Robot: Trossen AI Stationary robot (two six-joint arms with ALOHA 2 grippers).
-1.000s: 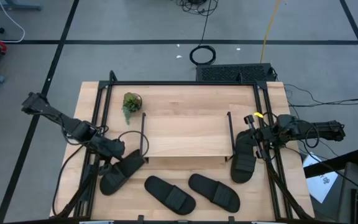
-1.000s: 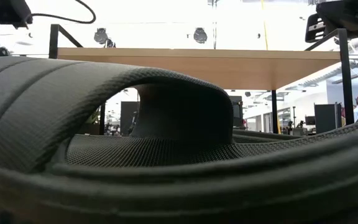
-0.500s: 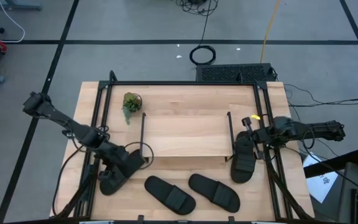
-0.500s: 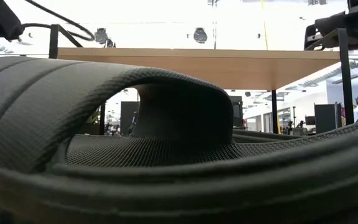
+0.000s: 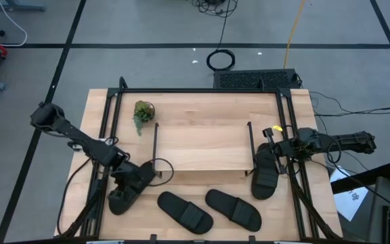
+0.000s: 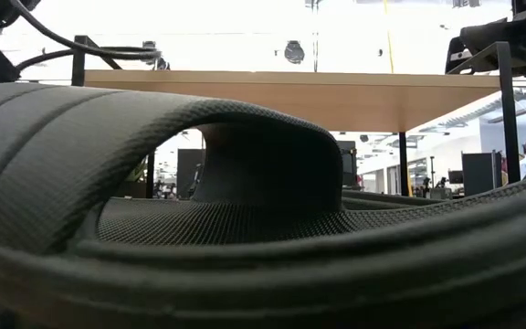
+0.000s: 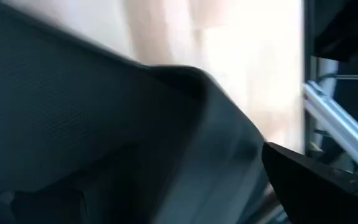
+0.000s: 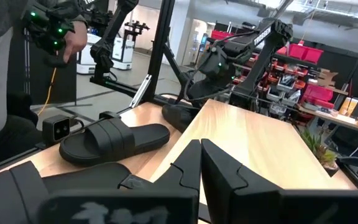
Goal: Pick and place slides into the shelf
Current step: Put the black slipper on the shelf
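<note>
Slides lie near the shelf. Left claw straddles one, spread wide for gripping. Right claw waits closed, empty.

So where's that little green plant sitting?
Seen from above, the plant stands at the table's back left, just behind the left end of the shelf.

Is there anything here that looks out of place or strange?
Yes. One slide lies right against the low camera and hides most of its view. The slides on the table lie scattered at different angles, none yet on the shelf.
</note>
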